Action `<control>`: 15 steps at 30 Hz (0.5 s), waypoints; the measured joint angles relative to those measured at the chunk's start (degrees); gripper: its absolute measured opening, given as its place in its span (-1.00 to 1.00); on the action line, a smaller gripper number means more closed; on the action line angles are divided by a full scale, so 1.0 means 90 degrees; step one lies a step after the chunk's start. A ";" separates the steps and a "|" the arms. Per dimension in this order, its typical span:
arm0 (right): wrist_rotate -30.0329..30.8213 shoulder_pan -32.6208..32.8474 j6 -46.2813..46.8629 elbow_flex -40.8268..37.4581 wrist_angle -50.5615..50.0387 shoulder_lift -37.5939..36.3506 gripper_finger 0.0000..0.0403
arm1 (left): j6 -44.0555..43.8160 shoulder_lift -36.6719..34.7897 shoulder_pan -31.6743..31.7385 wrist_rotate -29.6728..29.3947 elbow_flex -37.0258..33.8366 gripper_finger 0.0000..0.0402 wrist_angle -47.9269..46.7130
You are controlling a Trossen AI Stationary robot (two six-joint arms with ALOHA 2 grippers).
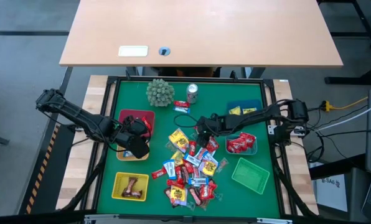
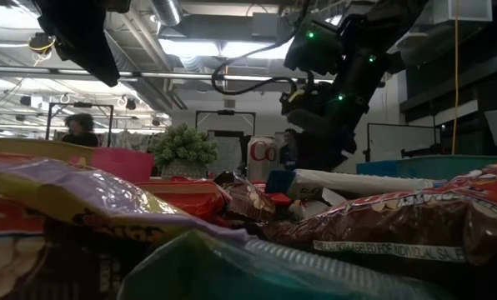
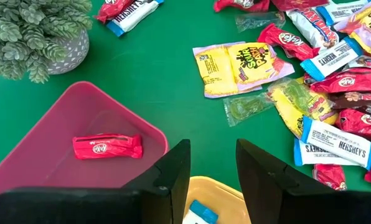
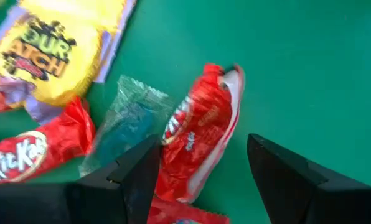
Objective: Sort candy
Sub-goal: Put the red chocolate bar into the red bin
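Both grippers open and empty over the green surface point(image 1: 142, 180).

Your right gripper point(image 4: 201, 168) hangs spread wide just above a red shiny-wrapped sweet point(image 4: 198, 146) at the far edge of the heap of small wrapped candy point(image 1: 190, 171), holding nothing. Your left gripper point(image 3: 213, 171) is partly open and empty above the pink plastic basket point(image 3: 42, 162), where one red wrapped bar point(image 3: 106, 146) lies.
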 joint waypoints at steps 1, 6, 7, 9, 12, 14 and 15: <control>0.0001 0.0000 0.0002 0.0004 0.0077 0.0070 0.18 | 0.0000 0.0000 -0.0001 0.0000 0.0000 -0.43 0.0001; -0.0015 0.0000 0.0005 0.0005 0.0101 0.0336 0.18 | 0.0000 0.0005 -0.0001 0.0000 0.0000 -0.43 0.0025; -0.0017 0.0001 0.0006 0.0007 0.0101 0.0345 0.18 | 0.0000 0.0005 -0.0002 -0.0002 0.0000 -0.43 0.0031; -0.0062 0.0000 0.0005 0.0010 0.0101 0.0347 0.16 | 0.0000 0.0005 -0.0001 -0.0002 0.0000 -0.43 0.0048; -0.0083 0.0000 0.0005 0.0010 0.0128 0.0350 0.06 | 0.0000 0.0005 0.0000 -0.0046 0.0000 -0.43 0.0052; -0.0112 0.0000 0.0005 0.0010 0.0141 0.0350 -0.03 | 0.0000 0.0005 0.0000 -0.0147 0.0000 -0.43 0.0064; -0.0137 0.0000 0.0005 0.0010 0.0141 0.0350 -0.09 | 0.0000 0.0005 0.0000 -0.0191 0.0000 -0.43 0.0063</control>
